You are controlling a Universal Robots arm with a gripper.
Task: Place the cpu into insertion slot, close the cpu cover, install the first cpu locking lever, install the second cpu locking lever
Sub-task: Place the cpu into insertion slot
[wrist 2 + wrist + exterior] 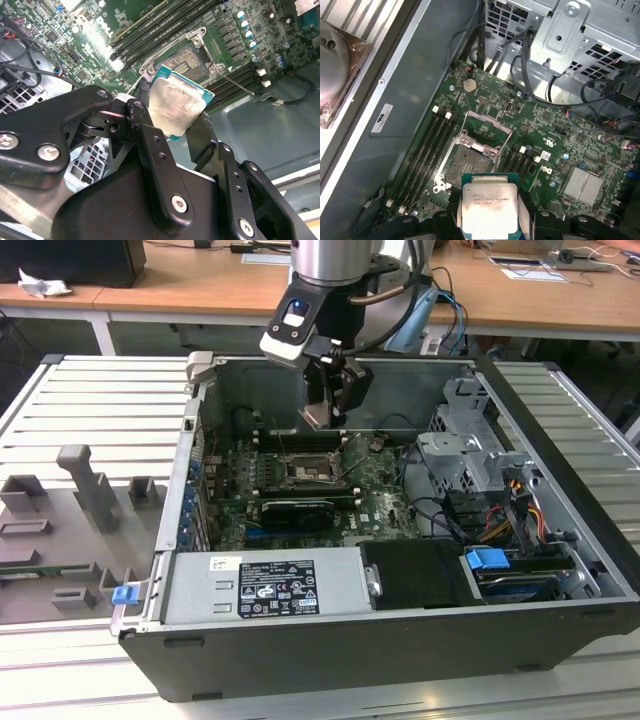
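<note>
Two fingers (147, 132) of the claw (170, 114) are shut on opposite edges of the cpu (176, 102), metal face showing. The chip is held clear above the motherboard (555, 135), inside the open computer case (350, 660). The insertion slot (467, 165) is just below the claw, contact bed exposed. The cpu cover (487, 131) stands swung open at the slot's edge.

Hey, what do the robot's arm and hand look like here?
The arm is a shiny silver cylinder with black cable looping beside its wrist, where a grey box bears a small blue mark. The hand is matte black, built of jointed links with silver screw heads.
</note>
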